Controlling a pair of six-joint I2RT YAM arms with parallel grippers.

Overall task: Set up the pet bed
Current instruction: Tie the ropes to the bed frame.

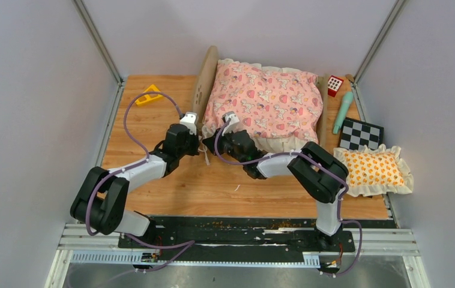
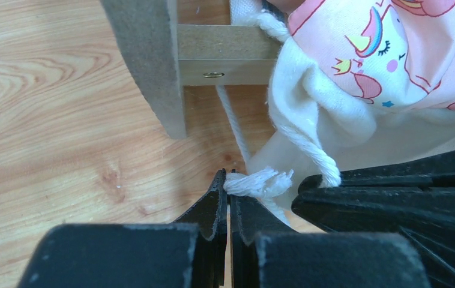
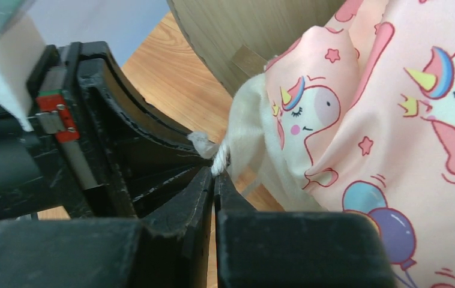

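pet bed (image 1: 261,99) 1 | pillow (image 1: 372,170) 1 | checkerboard (image 1: 361,134) 1 | red block (image 1: 334,84) 1 | stick (image 1: 343,112) 1 | wedge (image 1: 149,96) 1

The bed (image 1: 261,105) stands on the table (image 1: 153,180) at its far middle, its long side facing the arms. Its light-wood frame has a rounded headboard (image 1: 206,84) on the left and a low footboard (image 1: 323,102) on the right, both upright. A side rail (image 2: 225,57), fixed with 1 brass screw, meets the headboard. A pink unicorn-print quilt (image 1: 264,99) with a cream ruffled edge covers the top, puffed and rumpled, and spills over the near side. At its near-left corner hang 2 white cords: 1 frayed end (image 2: 255,183) is pinched by the left gripper (image 2: 228,180), the other cord (image 3: 220,157) by the right gripper (image 3: 214,174).
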